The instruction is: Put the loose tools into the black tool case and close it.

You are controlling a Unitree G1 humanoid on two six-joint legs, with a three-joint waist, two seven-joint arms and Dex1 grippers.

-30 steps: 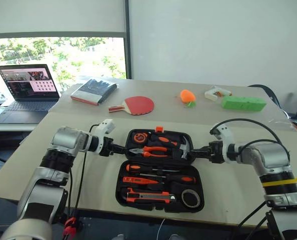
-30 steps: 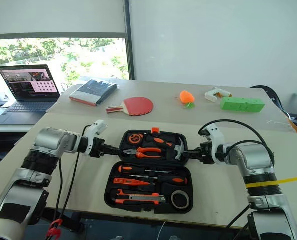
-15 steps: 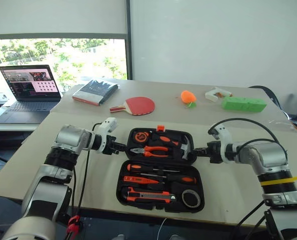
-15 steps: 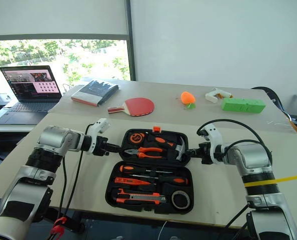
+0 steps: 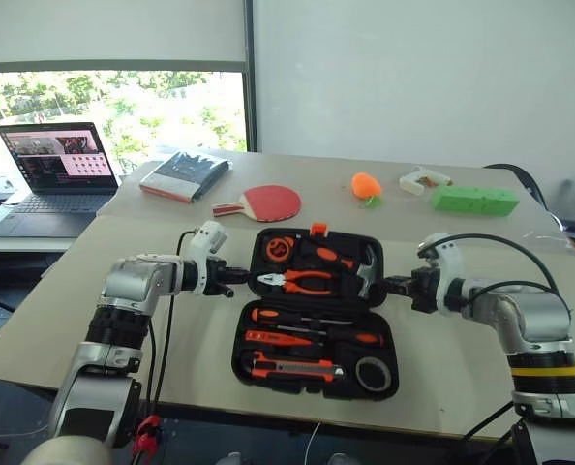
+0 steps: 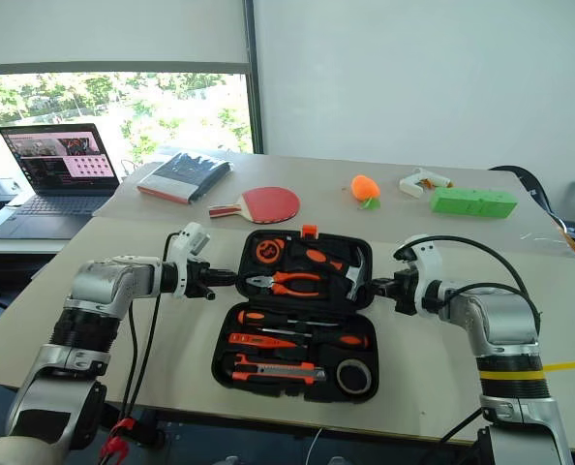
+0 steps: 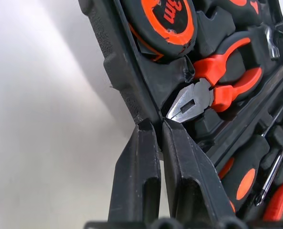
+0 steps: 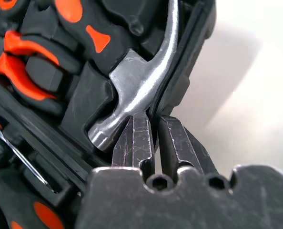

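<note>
The black tool case (image 5: 315, 310) lies open near the front edge of the desk (image 5: 442, 232), its lid half tilted up off the surface and its base half flat. The left gripper (image 7: 158, 139) is pinched on the lid's left rim, just beside the nose of the orange-handled pliers (image 7: 213, 93); the right gripper (image 8: 153, 136) is pinched on the lid's right rim, next to the hammer (image 8: 136, 81) head. In the lid sit an orange-and-black tape measure (image 5: 278, 249), the pliers and the hammer. The base holds the tools in their recesses: two orange-and-black-handled screwdrivers (image 5: 312, 326), a slim all-orange screwdriver (image 5: 273, 339) between them and the long black-and-orange utility knife (image 5: 292, 368) at the near edge, with the small black tape roll (image 5: 370, 374) in the near right corner. Farther back on the desk lie a dark book (image 5: 183, 176), a red table-tennis paddle (image 5: 263, 202), an orange toy (image 5: 365, 184), a white glue gun (image 5: 421, 179) and a green block (image 5: 473, 200). An open laptop (image 5: 45, 179) stands on a lower surface to the left.
</note>
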